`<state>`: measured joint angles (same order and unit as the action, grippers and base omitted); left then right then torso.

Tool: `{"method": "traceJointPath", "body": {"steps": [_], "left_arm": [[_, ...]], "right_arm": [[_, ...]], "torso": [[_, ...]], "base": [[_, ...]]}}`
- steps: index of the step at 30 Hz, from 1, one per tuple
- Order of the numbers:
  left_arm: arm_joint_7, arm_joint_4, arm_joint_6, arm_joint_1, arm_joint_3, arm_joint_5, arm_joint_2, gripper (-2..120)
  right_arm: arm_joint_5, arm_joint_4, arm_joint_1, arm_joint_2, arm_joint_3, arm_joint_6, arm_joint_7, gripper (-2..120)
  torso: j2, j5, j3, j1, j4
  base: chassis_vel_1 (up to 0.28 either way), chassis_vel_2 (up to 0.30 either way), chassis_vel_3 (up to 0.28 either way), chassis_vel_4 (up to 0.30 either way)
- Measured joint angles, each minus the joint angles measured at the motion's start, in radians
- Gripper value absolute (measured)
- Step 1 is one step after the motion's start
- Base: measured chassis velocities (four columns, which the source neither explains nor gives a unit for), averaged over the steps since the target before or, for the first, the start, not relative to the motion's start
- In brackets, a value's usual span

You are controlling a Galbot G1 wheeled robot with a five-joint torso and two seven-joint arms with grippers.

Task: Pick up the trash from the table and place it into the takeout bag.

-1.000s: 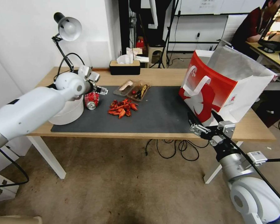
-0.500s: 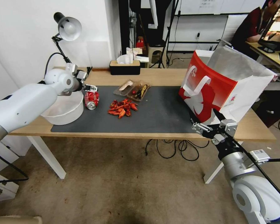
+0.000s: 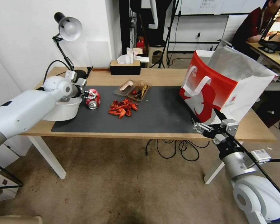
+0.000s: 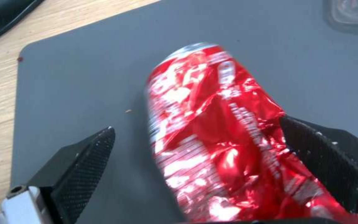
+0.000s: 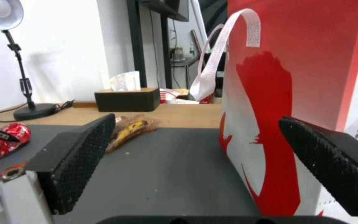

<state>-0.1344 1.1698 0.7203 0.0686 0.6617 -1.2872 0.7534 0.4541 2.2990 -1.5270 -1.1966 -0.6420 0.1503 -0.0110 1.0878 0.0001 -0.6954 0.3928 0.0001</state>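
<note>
Crushed red can [image 4: 224,140] lies between the left end effector's [image 4: 195,155] spread fingers.

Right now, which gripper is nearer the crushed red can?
Left. The left gripper straddles the crushed red can, jaws open; the right gripper hangs open by the takeout bag.

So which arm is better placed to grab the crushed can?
Left. Its gripper is open around the can, one finger touching. The right gripper waits open by the bag.
</note>
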Motion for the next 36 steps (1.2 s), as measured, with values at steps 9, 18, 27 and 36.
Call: {"method": "traceJointPath", "body": {"steps": [9,18,27,36], "left_arm": [[0.015,0.021,-0.001,-0.025,-0.021,0.034,0.010,75],[0.041,0.025,-0.001,-0.024,-0.030,0.047,0.011,41],[0.057,0.035,-0.003,-0.023,-0.031,0.066,0.005,9],[0.068,0.053,-0.003,-0.008,-0.034,0.067,-0.005,0]], "right_arm": [[0.001,-0.014,0.013,0.004,0.000,0.001,0.000,100],[0.002,-0.023,0.031,0.012,0.003,0.005,0.000,100],[0.004,-0.024,0.032,0.013,0.004,0.006,0.000,100],[0.005,-0.024,0.032,0.016,0.003,0.006,0.001,100]], "torso": [[0.000,-0.0002,0.000,0.000,-0.0002],[0.000,-0.0001,0.000,0.000,-0.0002],[0.000,-0.0001,0.000,0.000,-0.0002],[0.000,-0.0003,0.000,0.000,0.0000]], "base": [[0.000,0.000,0.000,0.000],[0.000,0.000,0.000,0.000],[0.000,0.000,0.000,0.000],[0.000,0.000,0.000,0.000]]}}
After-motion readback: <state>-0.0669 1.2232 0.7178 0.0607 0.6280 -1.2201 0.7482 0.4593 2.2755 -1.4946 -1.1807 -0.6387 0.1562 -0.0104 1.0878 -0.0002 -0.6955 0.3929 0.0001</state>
